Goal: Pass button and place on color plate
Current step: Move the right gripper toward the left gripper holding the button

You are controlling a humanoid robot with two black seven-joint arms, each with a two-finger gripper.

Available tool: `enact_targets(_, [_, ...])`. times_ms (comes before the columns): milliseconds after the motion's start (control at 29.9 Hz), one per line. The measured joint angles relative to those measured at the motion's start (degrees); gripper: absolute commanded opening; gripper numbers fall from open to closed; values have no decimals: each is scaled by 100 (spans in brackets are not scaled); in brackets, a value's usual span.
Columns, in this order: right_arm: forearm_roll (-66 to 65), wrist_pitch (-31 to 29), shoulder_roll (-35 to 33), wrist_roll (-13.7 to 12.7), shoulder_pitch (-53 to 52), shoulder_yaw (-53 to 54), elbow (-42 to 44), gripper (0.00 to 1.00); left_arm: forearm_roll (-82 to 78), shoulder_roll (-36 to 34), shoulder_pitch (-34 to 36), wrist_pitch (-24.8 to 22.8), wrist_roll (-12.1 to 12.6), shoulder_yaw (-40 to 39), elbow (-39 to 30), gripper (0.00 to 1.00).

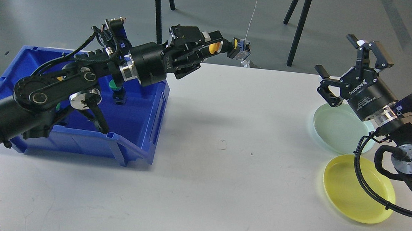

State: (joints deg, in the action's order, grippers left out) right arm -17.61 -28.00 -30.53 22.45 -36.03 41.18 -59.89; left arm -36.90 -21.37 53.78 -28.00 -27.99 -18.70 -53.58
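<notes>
My left gripper (213, 47) is shut on a yellow-capped button (225, 48), holding it level in the air above the table's far edge, right of the blue bin (143, 124). A green-capped button (117, 90) stands inside the bin, partly behind my left arm. My right gripper (343, 65) is open and empty, raised above the far side of the pale green plate (333, 127). The yellow plate (355, 190) lies in front of it at the table's right.
The white table (224, 163) spreads between the bin and the plates. My left arm crosses over the bin and hides most of its inside. Black stand legs (158, 7) rise from the floor behind the table.
</notes>
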Motion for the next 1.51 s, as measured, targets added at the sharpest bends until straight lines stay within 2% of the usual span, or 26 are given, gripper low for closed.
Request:
enact_targets(201, [-1032,31,823,9,59,-15,-221,99,-9,18,-24,0,0,-10,12,2])
enact_targets(401, [-1242,445,1425,26,69,8,-211,99,-8,18,-26,1,0,-11,14,2])
enact_targets(702, [-1220,759,1855,218,145,250,-198,99,-1,27,-26,0,0,-7,16,2])
enact_targets(1070, [-1218,967,2140,226,157,282,-164,95,-1,33,-26,0,0,-6,23,2])
enact_targets(1104, [-1218,1011,2173,228,157,282,-163,92,-1,35,-26,0,0,-8,23,2])
enact_targets(1137, [-1218,1054,2207,231,152,284,-163,84,-1,35,-26,0,-1,-8,23,2])
enact_targets(1171, [-1218,1085,2233,232,144,284,-163,72,-1,35,-26,0,0,-8,23,2])
enact_targets(1237, [-1218,1115,2267,234,134,278,-163,38,-1,36,-26,0,-1,-9,23,2])
enact_targets(1271, [-1218,1115,2273,234,134,262,-165,25,-1,36,-26,0,-1,-10,23,2])
enact_targets(1304, [-1222,1112,2275,234,134,234,-172,19,-1,36,-26,0,-1,-10,23,2])
enact_targets(1338, [-1233,1116,2278,234,134,228,-173,8,-1,36,-26,0,-1,-11,23,2])
enact_targets(1371, [-1238,1129,2280,234,134,229,-173,1,-1,36,-26,0,-1,-11,23,2])
enact_targets(1505, [-1242,1171,2280,227,134,200,-173,0,3,36,-26,0,-9,-16,23,2])
